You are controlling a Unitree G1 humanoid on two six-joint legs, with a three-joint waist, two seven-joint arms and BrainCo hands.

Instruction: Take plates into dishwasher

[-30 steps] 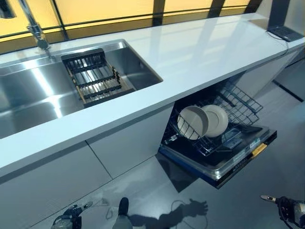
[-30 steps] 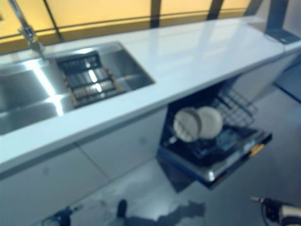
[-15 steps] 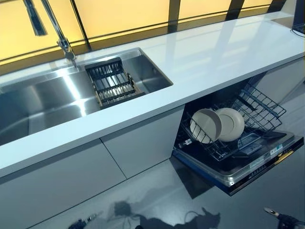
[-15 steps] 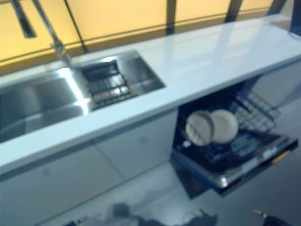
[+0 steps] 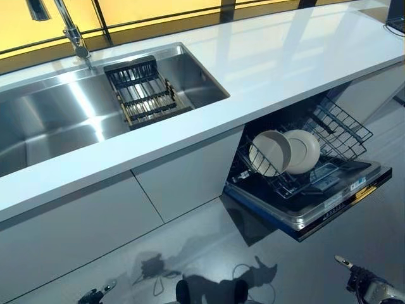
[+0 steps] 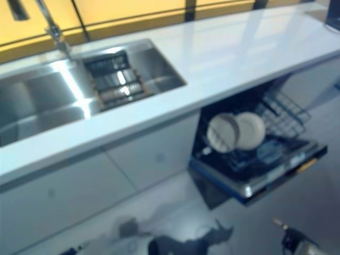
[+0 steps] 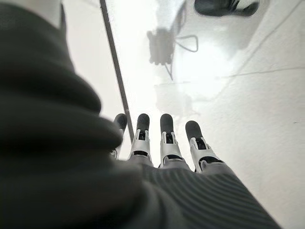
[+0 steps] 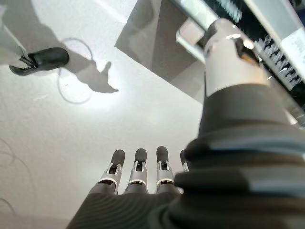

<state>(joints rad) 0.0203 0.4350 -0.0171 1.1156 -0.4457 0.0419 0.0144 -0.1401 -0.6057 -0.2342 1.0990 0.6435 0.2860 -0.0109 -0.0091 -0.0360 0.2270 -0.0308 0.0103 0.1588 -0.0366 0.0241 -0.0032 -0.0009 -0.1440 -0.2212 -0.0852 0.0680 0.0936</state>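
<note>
Two white plates stand on edge side by side in the lower rack of the open dishwasher, under the counter at the right. My left hand hangs low at the bottom left, over the floor; its wrist view shows straight fingers holding nothing. My right hand hangs low at the bottom right, in front of the dishwasher door; its fingers are straight and empty too. Neither hand touches a plate.
A white counter runs across the view. A steel sink is set in it at the left, with a dark drying rack inside and a tap behind. The dishwasher's door edge juts over the grey floor.
The whole picture has shifted, so the camera has moved. The plates and rack stand as before. Both hands still hang low and show a little more at the bottom edge.
</note>
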